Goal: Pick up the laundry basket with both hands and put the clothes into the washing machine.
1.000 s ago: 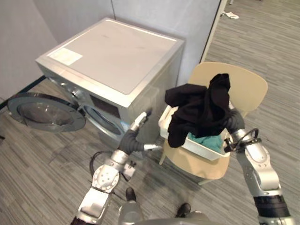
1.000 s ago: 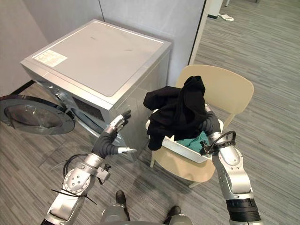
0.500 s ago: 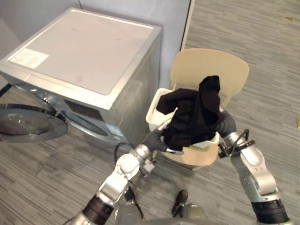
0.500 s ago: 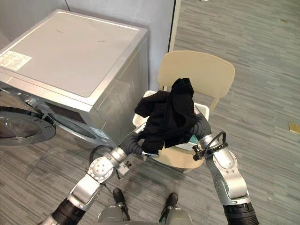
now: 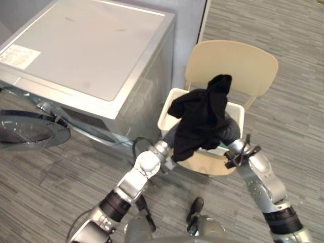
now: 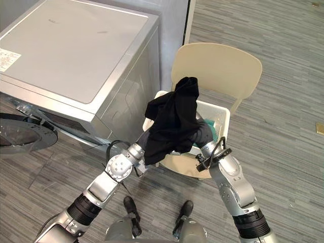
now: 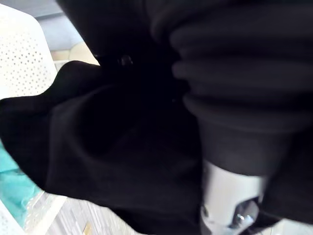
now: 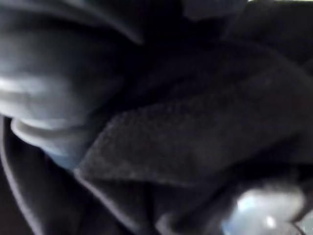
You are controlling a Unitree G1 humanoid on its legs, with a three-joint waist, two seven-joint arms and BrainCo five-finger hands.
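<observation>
Possibly black garment, hiding fingers of left hand and right hand (state untellable), fouls their grip and laundry basket tips.

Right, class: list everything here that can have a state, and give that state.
washing machine door: open, swung wide.
laundry basket: on the chair seat, holding clothes.
black garment: draped over both hands above the basket.
teal garment: inside basket, mostly covered.
left hand: under the black garment.
right hand: under the black garment.
</observation>
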